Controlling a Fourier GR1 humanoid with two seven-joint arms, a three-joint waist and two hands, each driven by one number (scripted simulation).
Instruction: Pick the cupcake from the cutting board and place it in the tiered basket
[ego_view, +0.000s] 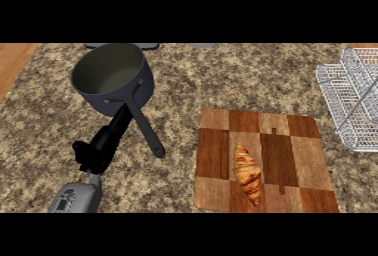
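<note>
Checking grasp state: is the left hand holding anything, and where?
Nothing held. Left hand lies open beside the saucepan handle.

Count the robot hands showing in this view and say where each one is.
1. The black left hand shows at lower left on its grey forearm, fingers straight, reaching toward the dark grey saucepan. The right hand is out of view.

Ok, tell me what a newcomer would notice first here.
A croissant lies on the wooden cutting board at the lower right, where the task names a cupcake. A dark pot stands at the upper left, its long handle reaching down and slightly to the right. A white wire basket sits at the right edge.
</note>
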